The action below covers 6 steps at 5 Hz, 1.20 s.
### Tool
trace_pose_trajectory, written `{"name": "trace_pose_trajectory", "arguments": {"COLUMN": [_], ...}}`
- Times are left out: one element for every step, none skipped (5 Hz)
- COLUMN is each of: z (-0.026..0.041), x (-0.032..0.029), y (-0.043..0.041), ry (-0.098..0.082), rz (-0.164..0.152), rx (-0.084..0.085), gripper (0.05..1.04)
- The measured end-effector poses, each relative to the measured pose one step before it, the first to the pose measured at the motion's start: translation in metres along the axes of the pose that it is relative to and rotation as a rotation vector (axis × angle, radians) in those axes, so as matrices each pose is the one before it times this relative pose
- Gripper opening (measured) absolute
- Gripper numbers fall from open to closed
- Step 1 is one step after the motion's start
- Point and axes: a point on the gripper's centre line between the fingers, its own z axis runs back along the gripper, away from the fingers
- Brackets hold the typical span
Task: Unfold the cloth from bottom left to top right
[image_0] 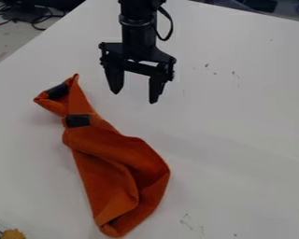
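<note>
The black gripper (134, 97) hangs over the upper middle of the table, open, with its two fingers apart and nothing between them. Below it and to its left lies the orange cloth (102, 149), bunched and folded into a long shape. It runs from a narrow, twisted end at the upper left to a wider end at the lower middle. Two black patches show on its narrow upper part. The gripper and the cloth are apart.
The white table (239, 121) has a few small dark marks on its surface. A yellow fuzzy thing (13, 234) shows at the bottom left corner. Dark cables lie beyond the table's edge at the upper left.
</note>
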Motion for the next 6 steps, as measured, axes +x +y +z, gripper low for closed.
{"name": "trace_pose_trajectory", "arguments": {"z": [-0.00870, 0.00130, 0.00800, 0.00334, -0.01004, -0.00622], "x": [-0.00330, -0.00934, -0.00714, -0.01394, -0.01315, 0.00018], "y": [0.00031, 0.01948, 0.01726, 0.02092, 0.00852, -0.00357], "ry": [0.0306, 0.0019, -0.0215, 0.0206, 0.0302, -0.0083], "rz": [0.0047, 0.0519, 0.0441, 0.0591, 0.0401, 0.0032], "rx": [0.0022, 0.0352, 0.0270, 0.0235, -0.0066, -0.0415], "gripper": [1.001, 1.001, 1.001, 1.001, 1.001, 1.001]}}
